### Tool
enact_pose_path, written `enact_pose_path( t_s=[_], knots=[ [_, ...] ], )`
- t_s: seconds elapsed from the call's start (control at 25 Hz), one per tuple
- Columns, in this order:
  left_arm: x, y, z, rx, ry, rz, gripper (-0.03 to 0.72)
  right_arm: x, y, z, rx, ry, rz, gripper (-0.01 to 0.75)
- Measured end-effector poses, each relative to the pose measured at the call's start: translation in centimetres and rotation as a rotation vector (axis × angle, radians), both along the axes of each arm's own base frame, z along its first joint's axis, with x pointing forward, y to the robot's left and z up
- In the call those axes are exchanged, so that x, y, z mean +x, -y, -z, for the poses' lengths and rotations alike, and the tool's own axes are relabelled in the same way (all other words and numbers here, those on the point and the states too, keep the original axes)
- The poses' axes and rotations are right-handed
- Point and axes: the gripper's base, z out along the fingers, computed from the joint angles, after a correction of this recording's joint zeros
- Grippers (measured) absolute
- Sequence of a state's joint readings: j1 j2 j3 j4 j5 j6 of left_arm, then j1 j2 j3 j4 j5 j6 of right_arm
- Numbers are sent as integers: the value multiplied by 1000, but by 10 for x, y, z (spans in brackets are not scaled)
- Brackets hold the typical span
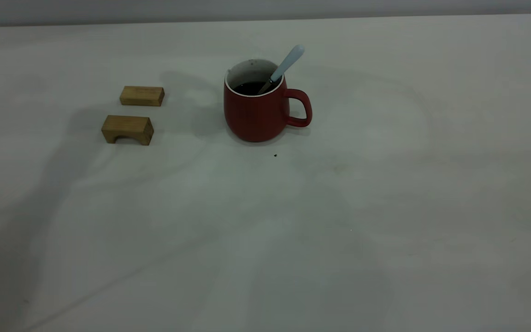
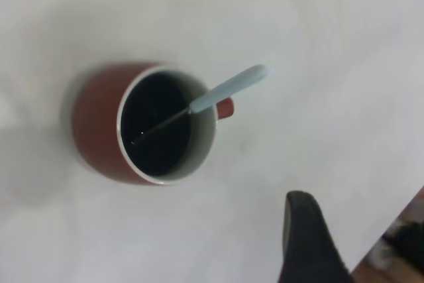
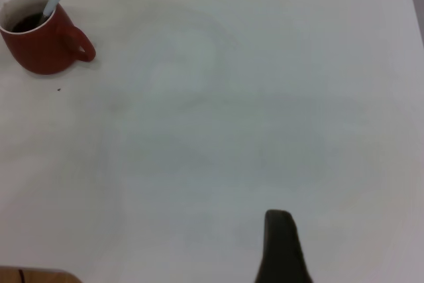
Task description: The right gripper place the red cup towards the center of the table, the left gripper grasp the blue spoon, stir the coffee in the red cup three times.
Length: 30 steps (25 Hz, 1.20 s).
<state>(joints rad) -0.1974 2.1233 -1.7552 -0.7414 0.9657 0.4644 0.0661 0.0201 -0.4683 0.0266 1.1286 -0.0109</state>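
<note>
Spillage is the main hazard, judged with the red cup as landmark. Nearest the exterior camera lies a broad bare stretch of tabletop, with a small dark speck just in front of the cup. The cup stands upright near the middle of the tabletop, its loop handle turned to the right-arm side, and holds dark coffee. The blue spoon leans loose against the cup's rim on the handle side, bowl sunk in the coffee, pale handle sticking up and out past the rim. Two wooden blocks sit well apart from the cup on the left-arm side.

Neither end effector shows in the exterior view. The left wrist view looks down on the cup from above and shows one dark fingertip of the left end effector; the right wrist view shows one fingertip of the right end effector far from the cup. Whether either is open or closed cannot be told.

A descent that clips the protruding spoon handle could lever it out or tip the cup, splashing coffee. Nudging the cup's rim would do the same.

No brand, label or writing is visible anywhere.
</note>
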Motion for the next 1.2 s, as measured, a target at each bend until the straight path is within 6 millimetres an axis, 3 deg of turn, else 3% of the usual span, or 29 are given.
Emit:
enact_pose_path(
  t_s=[0.16,0.36,0.48,0.72,0.84,0.96,1.08,1.2],
  knots=[
    [-21,-6,-65,22,206,81,471,0,0,0,0,0,0,579],
    [-75,-29,-158,143,421,52,469,0,0,0,0,0,0,579],
    [-112,-48,-198,218,430,-105,469,0,0,0,0,0,0,579],
    [-187,-86,-251,376,483,-336,469,0,0,0,0,0,0,579],
    [-229,-101,-264,423,566,-378,469,0,0,0,0,0,0,579],
    [-274,-115,-258,460,606,-402,469,0,0,0,0,0,0,579],
    [-318,-126,-239,474,620,-412,469,0,0,0,0,0,0,579],
    [-353,-132,-204,484,596,-403,469,0,0,0,0,0,0,579]
  ],
)
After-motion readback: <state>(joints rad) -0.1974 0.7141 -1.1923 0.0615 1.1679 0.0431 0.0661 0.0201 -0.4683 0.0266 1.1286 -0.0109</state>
